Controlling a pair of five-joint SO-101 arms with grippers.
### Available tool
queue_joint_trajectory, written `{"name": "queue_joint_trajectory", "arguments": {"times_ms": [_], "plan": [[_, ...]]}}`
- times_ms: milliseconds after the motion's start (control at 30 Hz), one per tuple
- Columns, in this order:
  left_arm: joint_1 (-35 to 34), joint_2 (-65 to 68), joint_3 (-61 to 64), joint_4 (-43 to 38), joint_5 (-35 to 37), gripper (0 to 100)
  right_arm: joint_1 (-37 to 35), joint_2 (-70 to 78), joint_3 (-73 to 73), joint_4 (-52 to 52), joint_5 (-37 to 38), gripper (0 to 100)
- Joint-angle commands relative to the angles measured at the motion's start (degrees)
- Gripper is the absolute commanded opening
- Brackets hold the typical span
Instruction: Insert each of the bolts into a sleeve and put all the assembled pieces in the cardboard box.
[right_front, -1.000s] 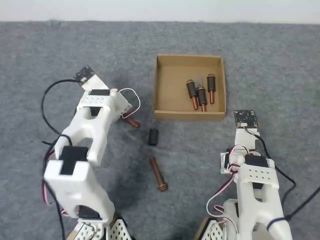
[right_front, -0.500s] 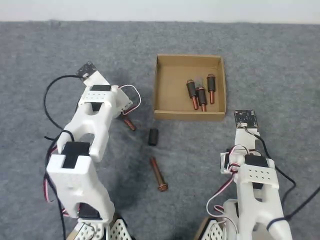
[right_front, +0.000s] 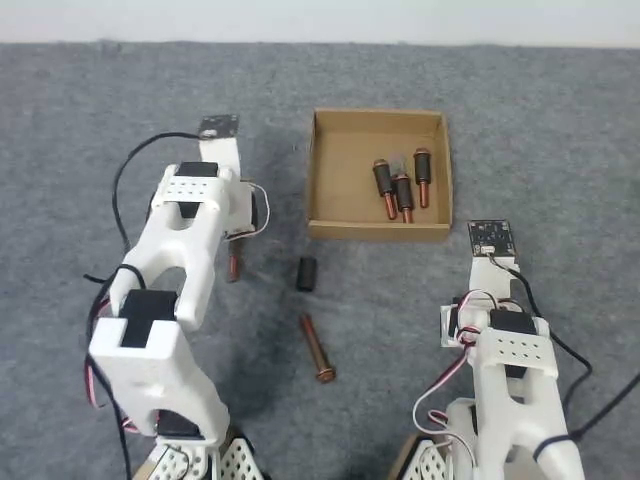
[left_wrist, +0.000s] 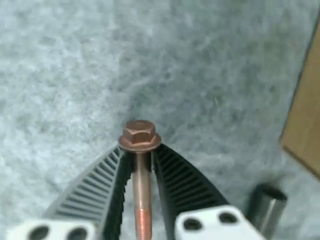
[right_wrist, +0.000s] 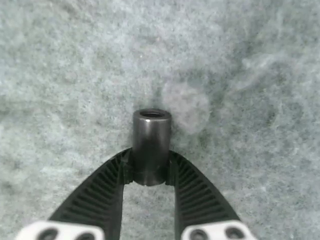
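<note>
A grey felt mat (right_front: 560, 120) covered the table. The cardboard box (right_front: 376, 231) sat toward 1 o'clock of the mat's middle, and three assembled pieces (right_front: 400, 190) lay toward 3 o'clock inside it. The left claw (left_wrist: 140, 152) was closed most of the way on a copper bolt (left_wrist: 139, 136), pinching the shank just under the hex head, at 9 o'clock of a loose sleeve (right_front: 306, 273) near the mat's centre. A second bolt (right_front: 316, 348) lay at 6 o'clock of that sleeve. The right claw (right_wrist: 150, 162) was narrowed around a dark sleeve (right_wrist: 151, 132), gripping one end while the open bore showed at the other. Both parts looked like rigid metal, light but smooth, so either could likely swivel between the ribbed pads. Holding the shank near the head and the sleeve around its middle would probably keep them straight for mating.
</note>
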Motion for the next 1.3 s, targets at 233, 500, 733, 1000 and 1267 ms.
{"name": "queue_joint_trajectory", "arguments": {"times_ms": [233,500,733,1000,1267], "plan": [[-0.4,-5.5,3.3,1.1,-6.1,1,0.9,-1.9,-0.4,-0.8,1.3,0.6],[-2.5,-7.2,9.5,-5.3,3.2,1,0.9,-2.2,-0.4,-0.9,1.2,0.6],[-2.3,-11.8,15.3,-11.3,3.8,1,0.7,-2.6,-2.4,-2.6,1.3,0.6],[-2.4,-12.1,15.8,-12.4,3.8,1,-4.0,-2.6,-9.2,-4.4,1.3,0.8],[-2.4,-12.1,15.7,-12.4,3.8,1,-10.4,-2.0,-6.5,-22.5,1.1,0.7]]}}
